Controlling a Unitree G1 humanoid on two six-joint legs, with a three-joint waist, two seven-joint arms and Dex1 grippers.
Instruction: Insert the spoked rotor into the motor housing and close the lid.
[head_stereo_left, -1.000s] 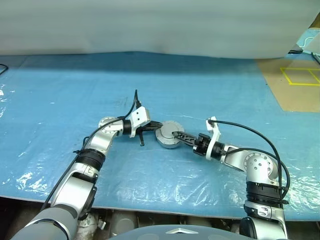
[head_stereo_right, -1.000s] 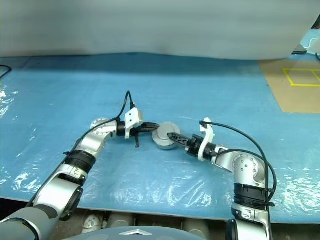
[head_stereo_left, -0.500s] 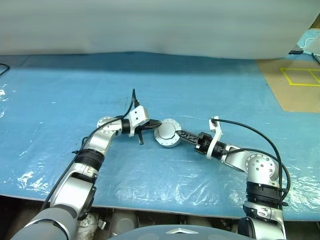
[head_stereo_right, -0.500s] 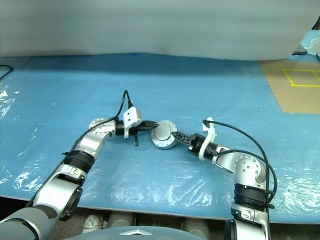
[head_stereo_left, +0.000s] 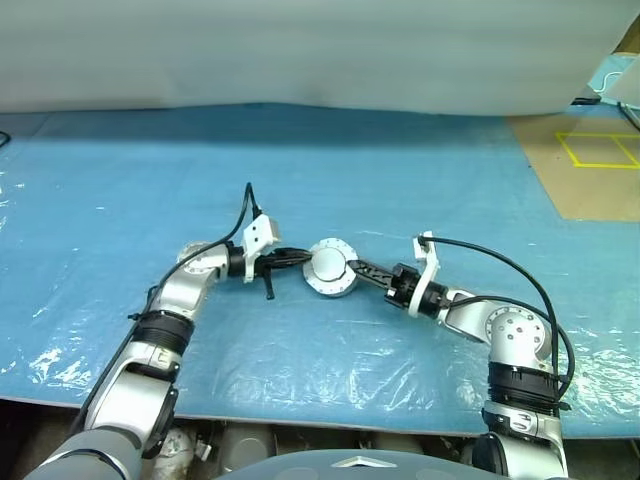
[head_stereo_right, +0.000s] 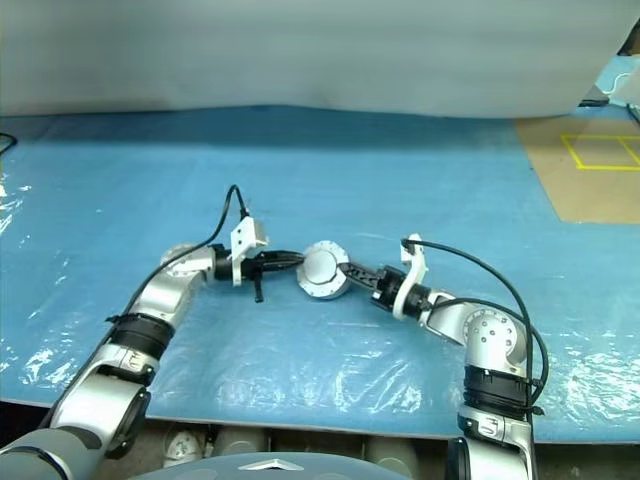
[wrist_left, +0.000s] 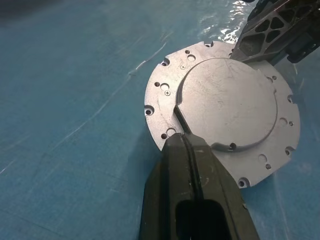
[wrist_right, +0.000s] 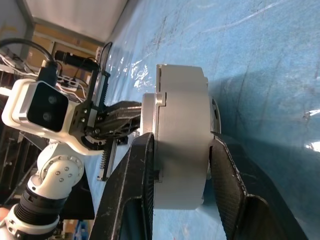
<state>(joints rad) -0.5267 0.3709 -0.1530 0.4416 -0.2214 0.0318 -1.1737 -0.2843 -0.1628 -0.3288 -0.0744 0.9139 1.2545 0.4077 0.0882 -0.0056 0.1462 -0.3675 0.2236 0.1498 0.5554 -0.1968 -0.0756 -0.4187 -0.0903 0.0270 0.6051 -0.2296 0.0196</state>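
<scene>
Housing (head_stereo_left: 331, 270) held up off the blue sheet of the bench (head_stereo_left: 420, 180), mid-way between the two arms, lid (wrist_left: 227, 107) shut down flat on top, pale outer face up. Rotor presumably inside; cannot tell. Looks like solid machined metal: stiff, fairly heavy for its bulk, smooth and slippery on the round wall, unlikely to dent. Best taken across the wall, jaws square to the curve, or pressed from the flat top; the lid's notched rim offers little purchase.

Right gripper (wrist_right: 177, 165) clamped across the housing's thickness at the rim, one finger on top and one underneath, holding it steady. Left gripper (wrist_left: 187, 145) pressed together with nothing between, tips resting on the lid's near edge, just beside the raised centre plate. Plastic film over the sheet probably slick, so likely to slide if set down and pushed sideways.
</scene>
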